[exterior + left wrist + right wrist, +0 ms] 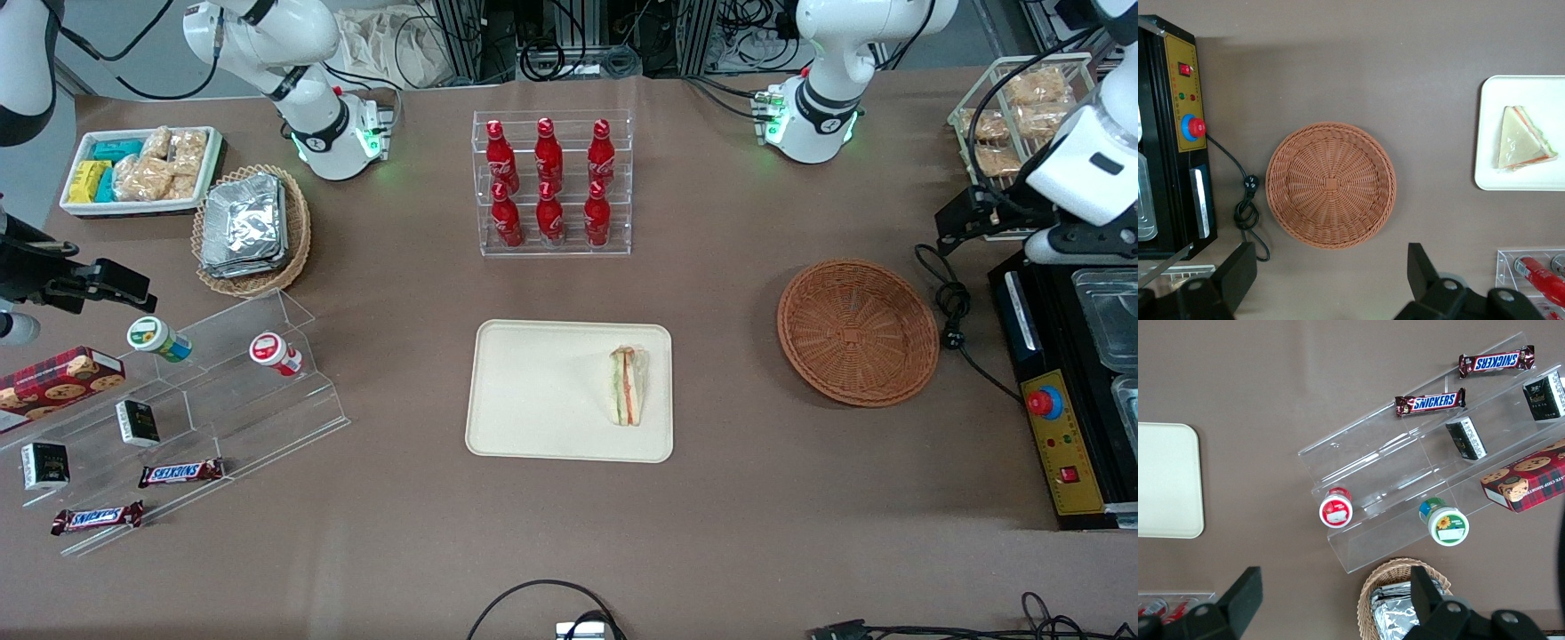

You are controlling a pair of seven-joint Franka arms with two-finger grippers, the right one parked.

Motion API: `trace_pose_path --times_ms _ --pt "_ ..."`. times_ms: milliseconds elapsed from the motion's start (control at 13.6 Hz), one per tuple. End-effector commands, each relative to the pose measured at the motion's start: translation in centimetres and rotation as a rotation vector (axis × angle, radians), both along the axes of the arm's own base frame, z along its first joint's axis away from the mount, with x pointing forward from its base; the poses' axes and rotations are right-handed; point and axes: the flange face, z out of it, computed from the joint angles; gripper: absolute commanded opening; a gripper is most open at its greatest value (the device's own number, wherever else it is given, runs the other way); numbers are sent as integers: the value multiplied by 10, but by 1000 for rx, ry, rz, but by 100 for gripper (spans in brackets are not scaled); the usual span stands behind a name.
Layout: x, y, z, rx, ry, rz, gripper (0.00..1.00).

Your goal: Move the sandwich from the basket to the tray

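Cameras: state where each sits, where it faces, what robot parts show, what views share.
Front view: high above the table, looking down; both arm bases, tray, sandwich, basket.
Left wrist view: on the working arm, looking down at the empty basket; left gripper, jaws open, hangs beside it, nearer to the front camera.
Right wrist view: on the parked arm, looking down at the acrylic steps; its jaws show.
Shared: all three catch the tray.
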Motion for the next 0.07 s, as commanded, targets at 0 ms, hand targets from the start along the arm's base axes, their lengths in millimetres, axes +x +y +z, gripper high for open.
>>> trace_pose_path --times_ms 0 --pt "-6 2 -4 -17 21 -10 100"
